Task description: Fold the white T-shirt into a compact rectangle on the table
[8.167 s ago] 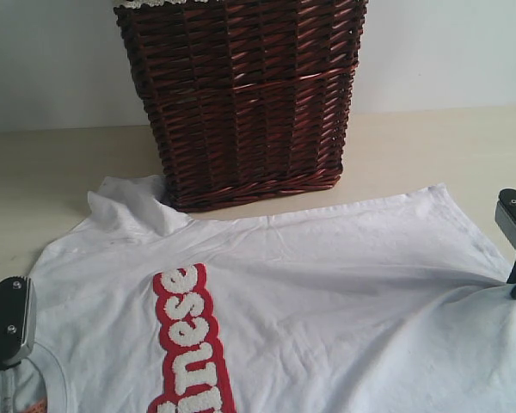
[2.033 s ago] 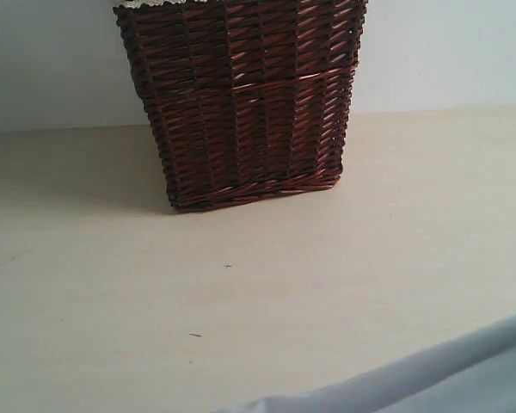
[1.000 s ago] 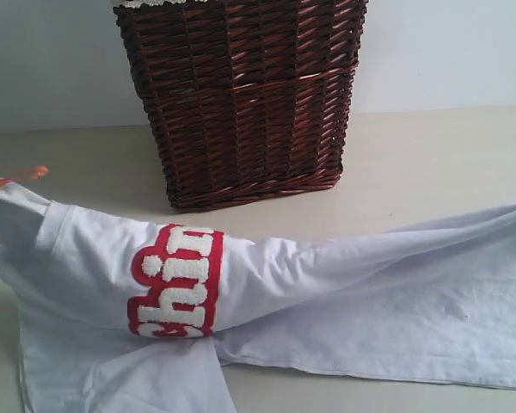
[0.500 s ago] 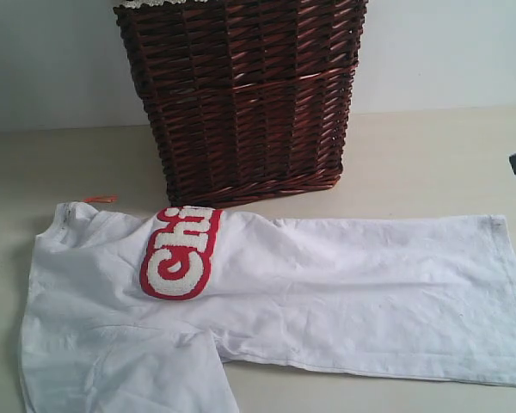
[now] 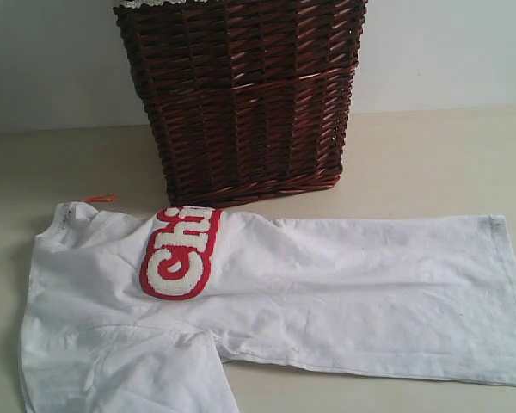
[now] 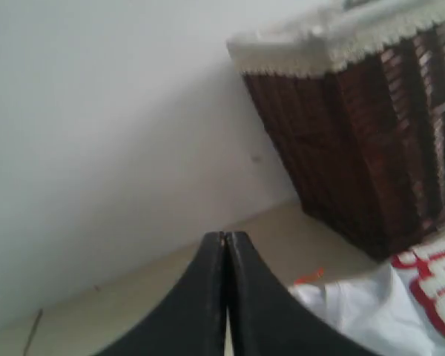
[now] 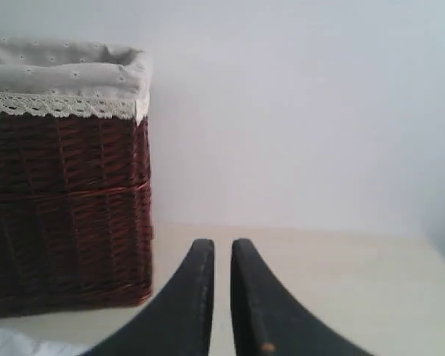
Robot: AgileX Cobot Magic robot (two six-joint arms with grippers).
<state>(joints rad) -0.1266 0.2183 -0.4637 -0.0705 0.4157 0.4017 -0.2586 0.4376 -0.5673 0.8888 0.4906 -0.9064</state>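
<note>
on the table point(image 5: 430, 155), just in front of the basket point(image 5: 241, 103), our white t-shirt point(image 5: 327, 292) looks folded once the long way. we have more folds to do. our left gripper point(image 6: 224, 239) is closed and empty; our right gripper point(image 7: 222, 246) is open a crack, empty.

The T-shirt point(image 5: 327, 292) lies folded once the long way on the table point(image 5: 430, 163), just before the basket point(image 5: 241, 95).

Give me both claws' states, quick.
Left claw: closed, holding nothing.
Right claw: open just a sliver, holding nothing.
</note>
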